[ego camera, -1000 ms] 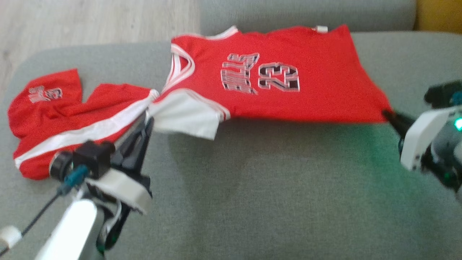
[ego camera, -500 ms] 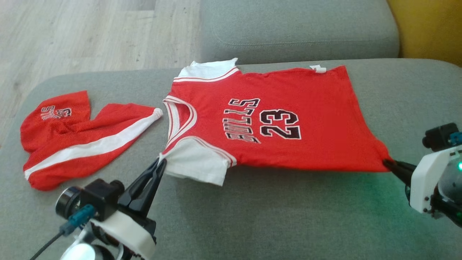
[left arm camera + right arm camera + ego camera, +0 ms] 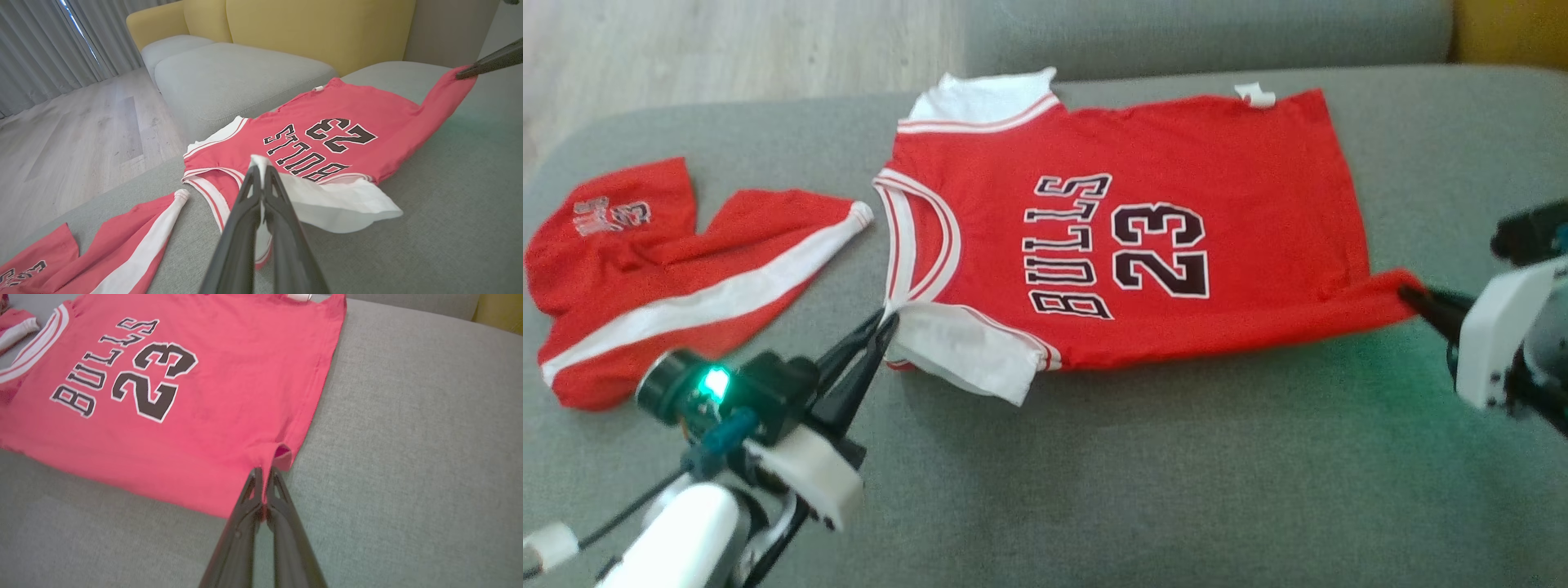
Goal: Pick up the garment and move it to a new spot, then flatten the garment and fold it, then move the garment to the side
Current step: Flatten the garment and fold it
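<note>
Two grippers are both pinching the red jersey (image 3: pixel 1143 204), which is lying print side up, mostly spread, on the grey cushion (image 3: pixel 1176 490). The left gripper (image 3: pixel 886 322) is clamping fully closed on the shoulder edge beside the white sleeve (image 3: pixel 964 359). The right gripper (image 3: pixel 1409 296) is clamping fully closed on the near hem corner, which is stretching out into a point.

Handling, judging by the drape: the jersey is looking light, thin and floppy, with no stiffness, and is probably sliding easily over the cushion. It is stretching wherever it is tugged. The best holds are looking like seams and corners such as the shoulder and hem, where the cloth is doubled. A mid-panel pinch would likely be bunching it. Tension between two far-apart grips is what should be flattening it.

Views:
- **Head view:** it is showing both grips at once, plus red shorts (image 3: pixel 686 278) lying close by on the jersey's collar side.
- **Left wrist view:** it is showing white cloth poking past the closed tips and the sleeve flopping loose. It is also showing the hem corner raised off the cushion, and the room beyond: wooden floor (image 3: pixel 81 122), curtains (image 3: pixel 41 41) and a yellow backrest (image 3: pixel 306 28).
- **Right wrist view:** it is showing the hem puckering into a small loop right at the tips.
</note>
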